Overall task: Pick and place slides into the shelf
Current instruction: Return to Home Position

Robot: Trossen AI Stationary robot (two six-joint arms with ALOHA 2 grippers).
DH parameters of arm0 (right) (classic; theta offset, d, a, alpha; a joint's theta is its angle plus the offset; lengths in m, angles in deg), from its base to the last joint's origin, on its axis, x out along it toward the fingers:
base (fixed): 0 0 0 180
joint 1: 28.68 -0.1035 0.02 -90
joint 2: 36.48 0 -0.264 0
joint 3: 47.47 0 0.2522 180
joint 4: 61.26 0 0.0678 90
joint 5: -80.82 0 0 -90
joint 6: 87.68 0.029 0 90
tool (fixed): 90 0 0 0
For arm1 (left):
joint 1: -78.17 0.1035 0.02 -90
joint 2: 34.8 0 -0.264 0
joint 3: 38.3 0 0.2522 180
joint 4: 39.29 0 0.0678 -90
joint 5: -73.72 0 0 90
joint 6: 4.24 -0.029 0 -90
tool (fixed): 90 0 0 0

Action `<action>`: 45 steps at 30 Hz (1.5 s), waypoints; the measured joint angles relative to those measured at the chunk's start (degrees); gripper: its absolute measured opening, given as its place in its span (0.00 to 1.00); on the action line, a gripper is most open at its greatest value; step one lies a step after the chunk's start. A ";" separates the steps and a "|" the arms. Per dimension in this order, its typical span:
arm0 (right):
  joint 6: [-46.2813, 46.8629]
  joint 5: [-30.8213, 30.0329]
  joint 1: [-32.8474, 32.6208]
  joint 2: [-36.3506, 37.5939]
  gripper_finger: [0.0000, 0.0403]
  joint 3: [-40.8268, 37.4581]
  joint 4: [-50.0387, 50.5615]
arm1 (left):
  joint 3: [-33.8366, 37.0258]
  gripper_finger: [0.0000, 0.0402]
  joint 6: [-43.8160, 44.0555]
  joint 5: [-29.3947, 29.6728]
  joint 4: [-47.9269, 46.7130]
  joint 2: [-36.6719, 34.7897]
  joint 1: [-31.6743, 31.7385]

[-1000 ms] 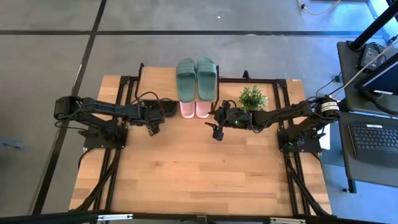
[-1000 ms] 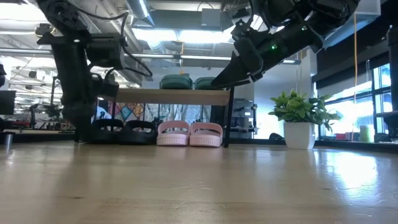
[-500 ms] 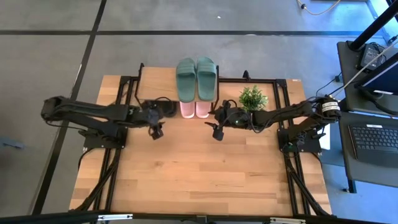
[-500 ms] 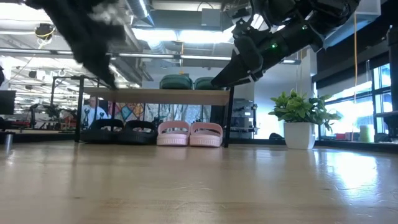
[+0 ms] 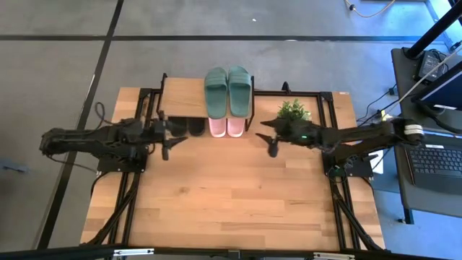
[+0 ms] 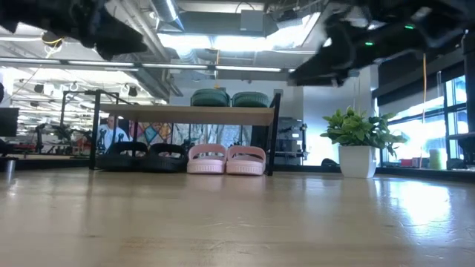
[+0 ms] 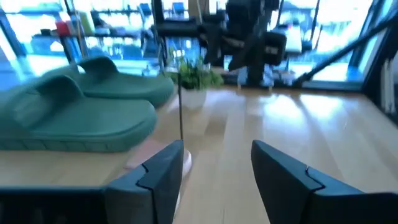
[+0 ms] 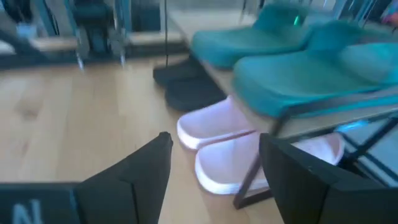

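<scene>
1. Where the stuff is: all 6 slides are at the shelf (image 5: 182,97). The green pair (image 5: 228,89) sits on the top board. The pink pair (image 6: 226,159) and black pair (image 6: 145,157) are side by side underneath it, with black toward the left arm's side. To me the placing looks finished, so only parking the arms is left.
2. What could go wrong on the left: the left gripper (image 5: 164,141) hangs just in front of the shelf's corner. Its wrist view looks across the top board at about green-slide height. If the arm swings toward the shelf while folding back, a finger could clip the thin frame or shove the green pair off.
3. What could go wrong on the right: the right gripper (image 5: 271,144) is near the shelf's other end, and its arm runs close by the plant (image 5: 292,110). A sloppy wrist or elbow dip there could tip the pot.
4. Pose: both arms reach in from their side bases, stretched out nearly flat toward the middle. In the low view they ride high, above the shelf board and well off the table (image 5: 231,202).
5. Pincers: both are partly open with nothing between the fingers. The wrist views show bare tabletop, the shelf and the pink slides through the gaps.
</scene>
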 joint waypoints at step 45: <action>-2.97 0.25 -7.23 66.86 0.60 -24.34 24.52 | 21.59 0.45 2.49 -5.58 15.44 -25.35 2.85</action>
